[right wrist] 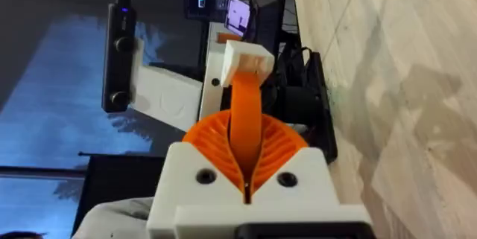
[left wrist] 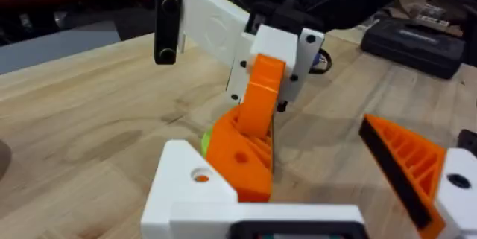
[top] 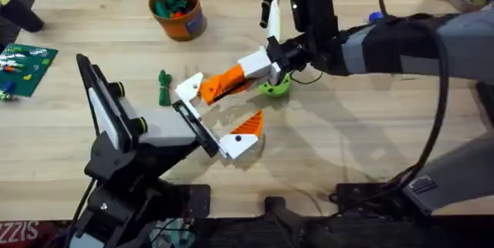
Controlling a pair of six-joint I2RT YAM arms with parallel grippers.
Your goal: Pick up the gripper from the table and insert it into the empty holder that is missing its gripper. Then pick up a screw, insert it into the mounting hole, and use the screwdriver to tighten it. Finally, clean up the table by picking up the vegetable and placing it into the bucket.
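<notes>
Fingers of the right gripper [top: 245, 78] are closed on the gripper [top: 224, 86], the loose orange ribbed wedge; the right wrist view shows both orange pads pressed against its sides. Wedge tip is at the empty holder [top: 188, 88], the white bracket at the far end of the left arm's black rail; whether it is seated or only touching, I cannot tell. In the left wrist view the wedge [left wrist: 253, 120] stands just beside the bracket [left wrist: 190, 183], whose mounting hole [left wrist: 200, 174] is unfilled. Left gripper [top: 212, 120] is spread wide and holds nothing; its other bracket carries its own orange pad [top: 248, 124]. Vegetable [top: 164, 87] lies on the wooden surface [top: 347, 163], just beside the bracket and apart from the bucket [top: 176, 12], which stands well back and already holds some green and orange items. A lime-green disc [top: 275, 87] sits under the right gripper. Judged progress: pick-up done, insertion under way. Left to do: screw fetched, set and tightened; vegetable into bucket. No screw or screwdriver identified with certainty.
</notes>
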